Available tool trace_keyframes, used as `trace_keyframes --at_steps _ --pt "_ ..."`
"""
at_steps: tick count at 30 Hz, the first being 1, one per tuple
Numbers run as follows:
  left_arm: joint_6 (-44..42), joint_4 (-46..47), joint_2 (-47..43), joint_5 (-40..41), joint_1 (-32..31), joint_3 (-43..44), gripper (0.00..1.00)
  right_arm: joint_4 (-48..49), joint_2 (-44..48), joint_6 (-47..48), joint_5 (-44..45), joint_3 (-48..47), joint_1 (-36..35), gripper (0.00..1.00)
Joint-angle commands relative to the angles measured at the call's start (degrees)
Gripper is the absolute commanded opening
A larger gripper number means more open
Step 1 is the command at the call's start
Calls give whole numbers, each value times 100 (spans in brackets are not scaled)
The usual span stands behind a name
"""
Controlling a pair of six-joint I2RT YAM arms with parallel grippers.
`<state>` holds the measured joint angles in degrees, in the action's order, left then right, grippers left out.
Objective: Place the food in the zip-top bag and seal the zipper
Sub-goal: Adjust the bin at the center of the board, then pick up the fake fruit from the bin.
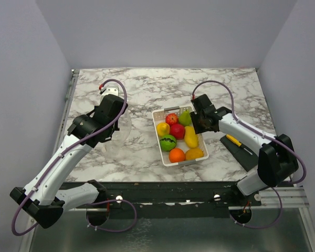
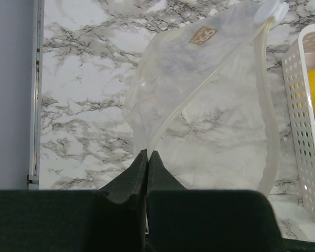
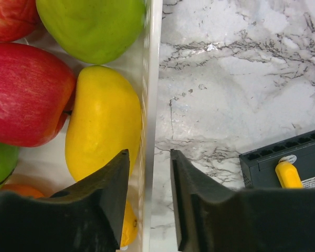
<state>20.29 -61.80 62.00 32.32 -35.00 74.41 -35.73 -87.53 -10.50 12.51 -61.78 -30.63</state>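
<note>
Several glossy rounded fruits (image 1: pixel 177 131), slotted white basket (image 3: pixel 150 79), crinkly clear zip-top bag (image 2: pixel 210 105)

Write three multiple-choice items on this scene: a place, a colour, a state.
1. Where is the food?
A. in the white basket
B. in the zip-top bag
C. loose on the table

2. What colour is the fruit beside the right tool?
A. purple
B. yellow
C. black

3. How does the right tool stand?
A. shut on a fruit
B. shut on the zip-top bag
C. open astride the basket wall

1 A: fruits fill the basket, and the zip-top bag looks empty.
2 B: a yellow fruit sits by its inner finger.
3 C: one finger is on each side of the wall.
</note>
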Motion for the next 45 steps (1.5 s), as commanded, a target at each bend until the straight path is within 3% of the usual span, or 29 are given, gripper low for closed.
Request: trace_keyframes --at_steps 1,7,22,31,34,45 --pt "-68 136 37 -128 2 -75 0 -161 243 -102 10 -338 13 45" --pt "-65 241 108 -143 2 -139 0 -380 368 -227 -244 -621 15 48" --pt "130 642 199 -583 -2 -447 0 -43 880 -709 -2143 -556 -131 73" --pt "356 1006 66 -915 2 -948 0 55 800 -1286 -2134 -476 -485 78" --pt "410 1090 4 -959 2 -1043 0 190 792 -1465 -1941 -388 -666 90" --pt "470 1161 -89 -1121 2 -1148 0 467 363 -2275 -1354 -197 -1110 91"
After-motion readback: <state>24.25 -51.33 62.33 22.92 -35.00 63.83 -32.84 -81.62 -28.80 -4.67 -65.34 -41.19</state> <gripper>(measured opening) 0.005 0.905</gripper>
